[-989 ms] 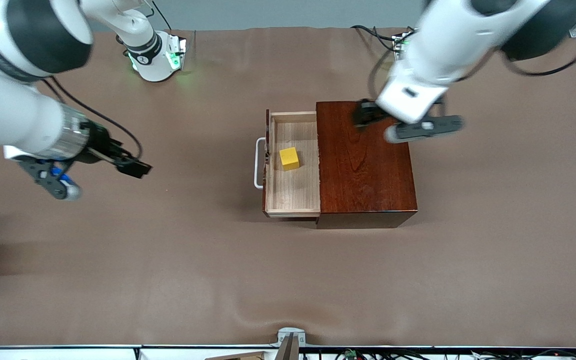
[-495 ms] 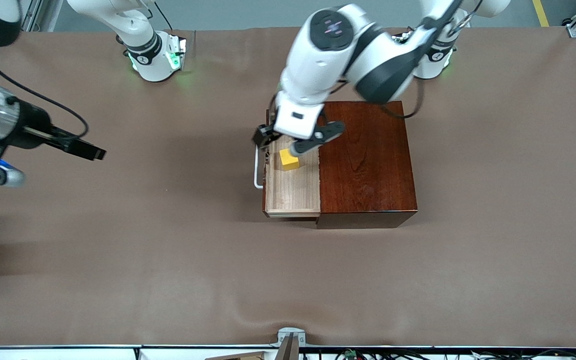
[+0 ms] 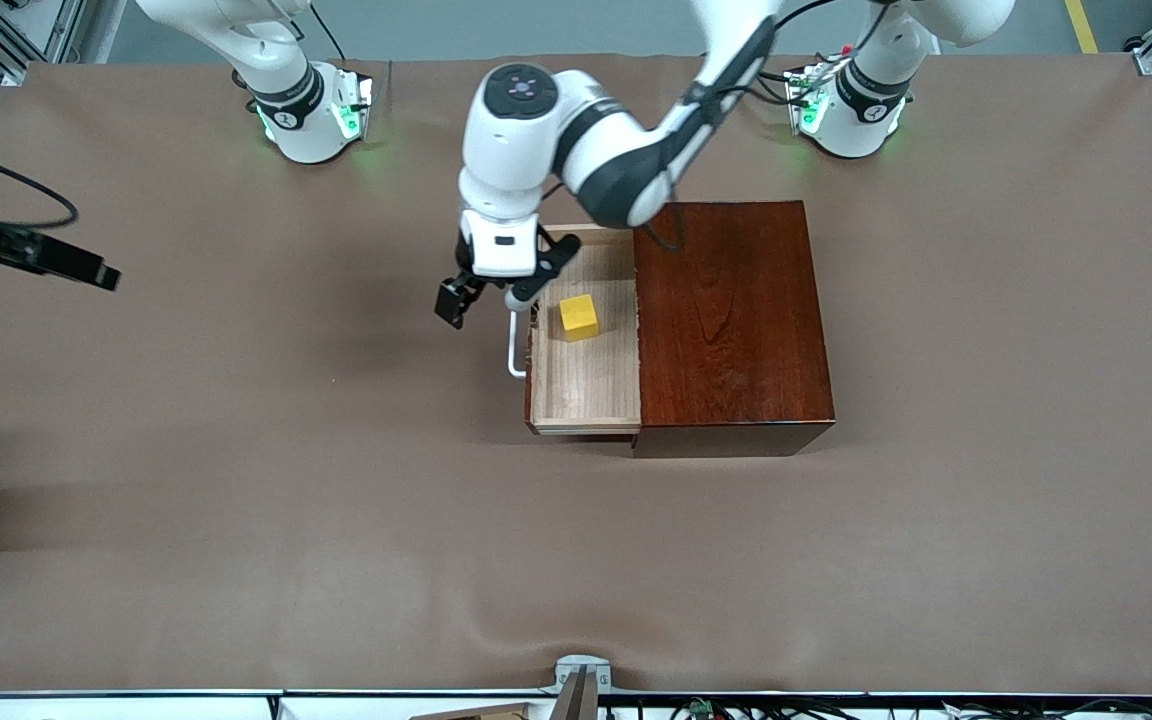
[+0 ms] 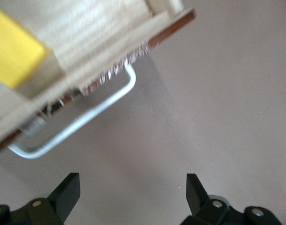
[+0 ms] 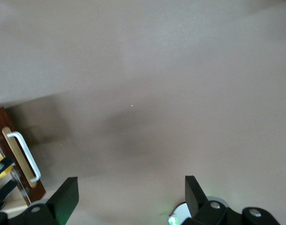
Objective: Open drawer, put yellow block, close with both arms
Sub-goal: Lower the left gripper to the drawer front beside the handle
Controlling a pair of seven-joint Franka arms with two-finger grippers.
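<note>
**Mia:** Where is the yellow block [image 3: 579, 316]?

**Ben:** It sits inside the drawer [image 3: 586, 385], on the pale wood floor. Nothing else is in there. The drawer sticks out of the dark wooden box [image 3: 731, 325], toward the right arm's end of the table.

**Mia:** So what is left to do?

**Ben:** I think just the closing. The drawer is still pulled out.

**Mia:** Which gripper is closer?

**Ben:** The left gripper [image 3: 491, 292]. It hangs just over the white handle [image 3: 513, 345], with its fingers spread wide and nothing in them. From that gripper, the block is at about three o'clock in the front view.

**Mia:** Which way does the handle run?

**Ben:** From twelve o'clock to six o'clock. The gripper is over its twelve o'clock end. A push toward three o'clock should slide the drawer in, I think.

**Mia:** And the right gripper [image 5: 129, 197]?

**Ben:** It waits over bare table at the right arm's end, well apart from the drawer. Its fingers are spread too, and empty.
</note>
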